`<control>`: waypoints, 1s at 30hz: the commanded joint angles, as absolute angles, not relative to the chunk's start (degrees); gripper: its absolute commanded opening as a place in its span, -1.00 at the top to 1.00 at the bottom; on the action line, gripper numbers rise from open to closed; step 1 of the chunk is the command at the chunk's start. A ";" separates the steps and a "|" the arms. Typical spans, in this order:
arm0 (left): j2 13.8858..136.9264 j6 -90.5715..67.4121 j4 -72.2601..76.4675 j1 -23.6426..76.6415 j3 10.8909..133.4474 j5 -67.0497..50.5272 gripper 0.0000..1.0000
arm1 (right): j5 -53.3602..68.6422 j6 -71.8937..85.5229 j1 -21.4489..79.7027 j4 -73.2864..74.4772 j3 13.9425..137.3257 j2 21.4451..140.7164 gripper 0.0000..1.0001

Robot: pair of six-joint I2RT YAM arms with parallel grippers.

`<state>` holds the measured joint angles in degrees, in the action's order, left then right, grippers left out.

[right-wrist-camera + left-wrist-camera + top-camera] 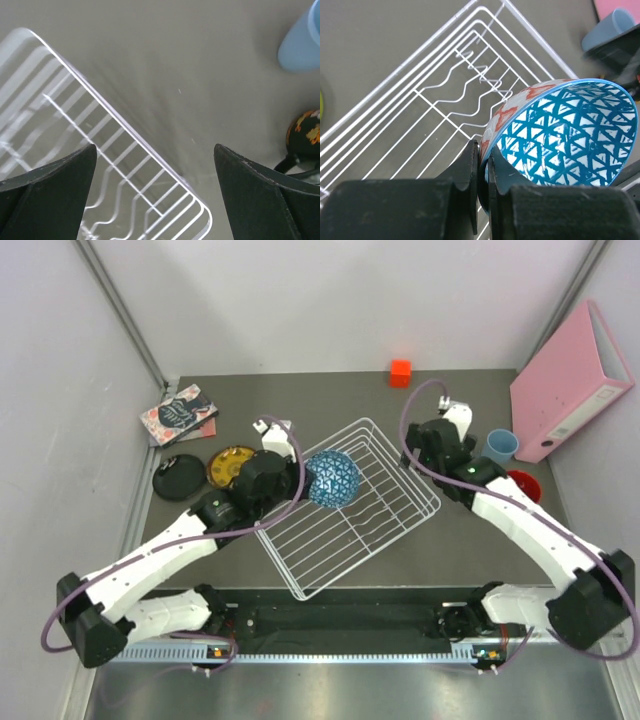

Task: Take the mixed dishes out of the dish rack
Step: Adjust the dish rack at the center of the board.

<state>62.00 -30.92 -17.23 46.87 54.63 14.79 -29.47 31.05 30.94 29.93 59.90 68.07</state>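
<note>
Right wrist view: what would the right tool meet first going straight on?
Probably the corner rim of the white wire dish rack, else the grey table beside it; depth is unclear.

Table (300,400): rack (372,551), black plate (178,478), yellow plate (228,466), book (178,412), cube (400,372), binder (570,390), cup (500,446), mug (524,483).

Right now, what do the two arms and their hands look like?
The left arm and right arm have white links, black joints and a looping purple cable each. The left hand and right hand have two black fingers.
</note>
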 commanded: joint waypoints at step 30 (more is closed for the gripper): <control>49.48 -31.55 -16.52 46.58 50.54 17.23 1.00 | -23.47 24.43 24.09 27.68 68.21 86.93 1.00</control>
